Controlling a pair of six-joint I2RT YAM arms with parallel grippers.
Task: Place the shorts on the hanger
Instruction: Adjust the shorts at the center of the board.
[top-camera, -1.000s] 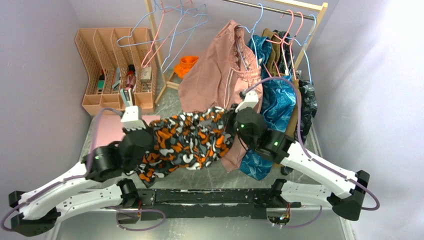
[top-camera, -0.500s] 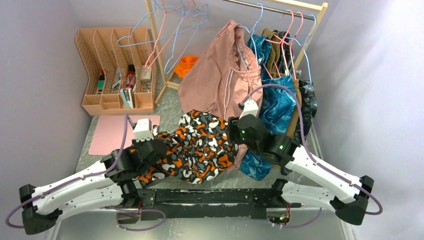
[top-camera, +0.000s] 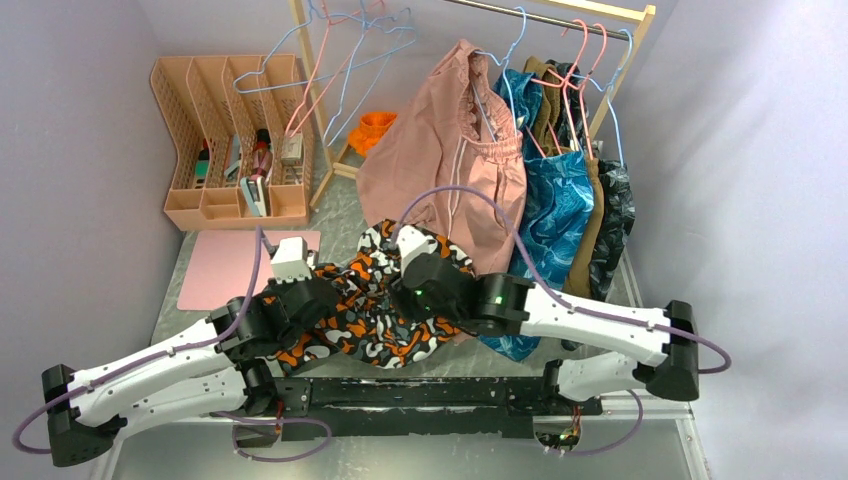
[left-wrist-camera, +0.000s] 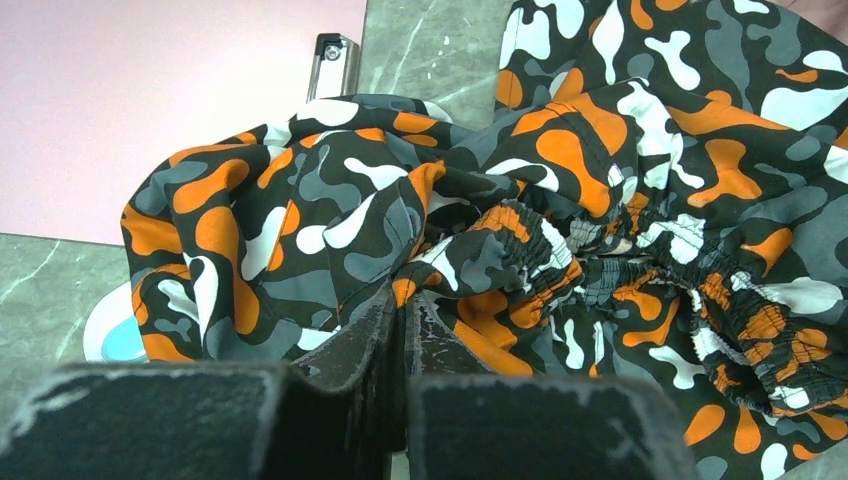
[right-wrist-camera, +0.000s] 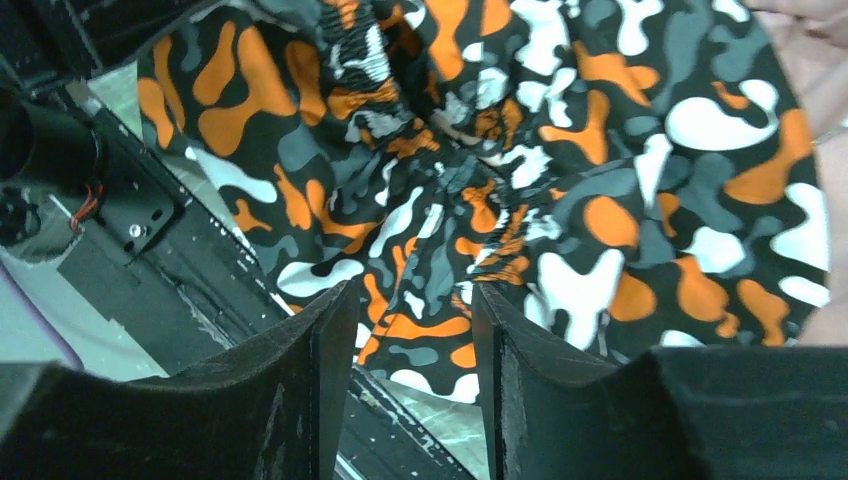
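The shorts (top-camera: 385, 305), in an orange, black, white and grey blotch print, lie bunched on the table between my arms. Their elastic waistband (left-wrist-camera: 610, 250) is gathered in folds. My left gripper (left-wrist-camera: 400, 295) is shut on a fold of the shorts next to the waistband, and it also shows at the fabric's left edge (top-camera: 330, 295). My right gripper (right-wrist-camera: 415, 300) hovers open just above the shorts with nothing between its fingers. A light-blue hanger (top-camera: 256, 70) hangs empty on the rack's left post, among pink ones.
A pink desk organiser (top-camera: 235, 130) stands at the back left, with a pink mat (top-camera: 225, 265) in front of it. On the rail hang a dusty-pink garment (top-camera: 450, 150), a blue leaf-print one (top-camera: 550, 200) and darker clothes. An orange object (top-camera: 378, 125) lies behind.
My right gripper has let go of the shorts, opened and swung left over them. The shorts have sunk from a stretched span into a heap. The left arm has drawn slightly nearer.
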